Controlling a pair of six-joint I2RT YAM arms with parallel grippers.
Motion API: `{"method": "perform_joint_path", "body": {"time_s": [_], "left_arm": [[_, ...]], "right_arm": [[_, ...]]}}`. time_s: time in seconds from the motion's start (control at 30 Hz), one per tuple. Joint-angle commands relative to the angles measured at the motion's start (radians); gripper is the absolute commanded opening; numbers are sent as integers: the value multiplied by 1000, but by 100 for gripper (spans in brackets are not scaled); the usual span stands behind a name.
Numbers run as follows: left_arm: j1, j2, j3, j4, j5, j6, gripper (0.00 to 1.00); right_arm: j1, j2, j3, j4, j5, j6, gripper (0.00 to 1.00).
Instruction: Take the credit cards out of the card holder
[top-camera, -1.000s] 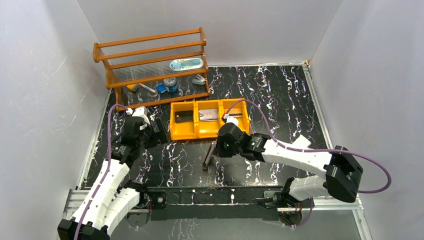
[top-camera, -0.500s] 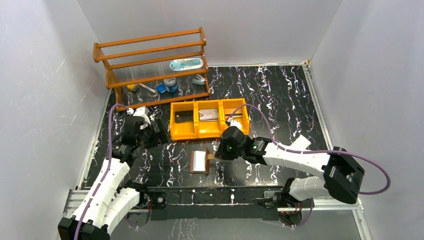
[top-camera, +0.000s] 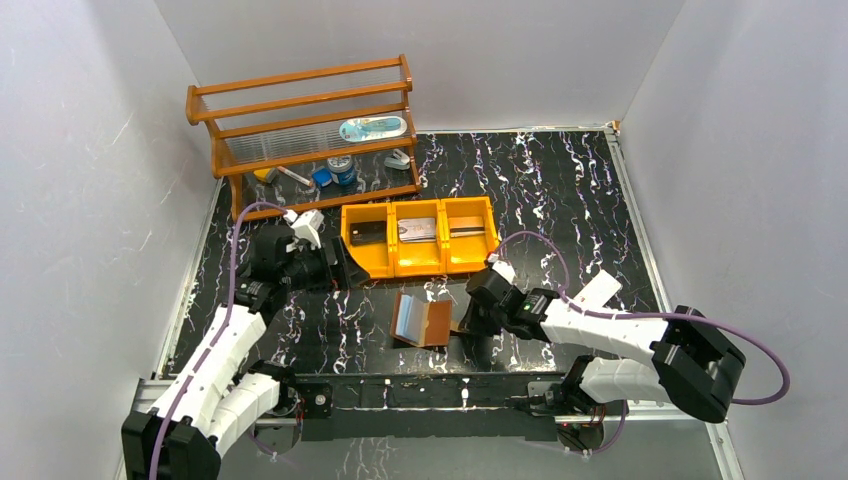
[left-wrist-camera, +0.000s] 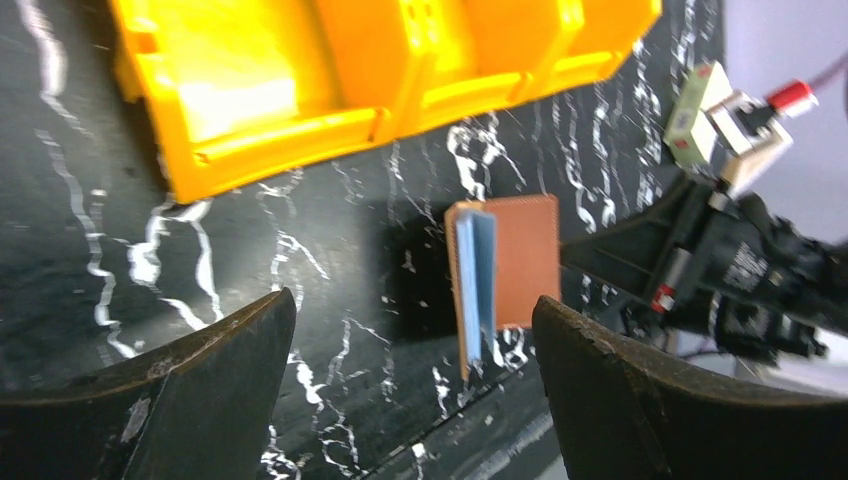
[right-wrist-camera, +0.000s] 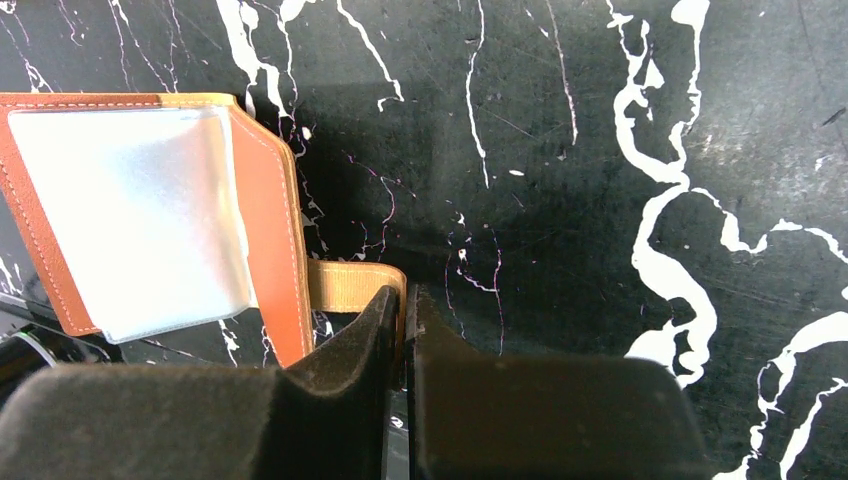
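On the black table (top-camera: 560, 200), just in front of the orange tray (top-camera: 415, 268), the card holder (top-camera: 422, 320) sits open between the arms; judged light, floppy leather, it will slide unless pinned. The right gripper (right-wrist-camera: 405, 300) is clamped on its snap tab (right-wrist-camera: 350, 285); the left gripper (left-wrist-camera: 412, 300) stands spread and empty. The glossy sleeves (right-wrist-camera: 130, 220) look slippery; the credit cards, not distinguishable inside them, are likely thin and stiff: pinch an exposed edge.
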Motion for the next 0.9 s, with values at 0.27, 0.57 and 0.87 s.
{"method": "perform_joint_path", "body": {"time_s": [0.27, 0.57, 0.87], "left_arm": [[-111, 21, 14, 78, 230, -79, 86], [-349, 189, 30, 90, 32, -171, 83], [-503, 327, 84, 195, -20, -237, 79]], "right_arm": [[-9, -4, 9, 117, -14, 12, 4], [-13, 22, -1, 109, -13, 19, 4], [-21, -13, -39, 153, -26, 31, 5]]}}
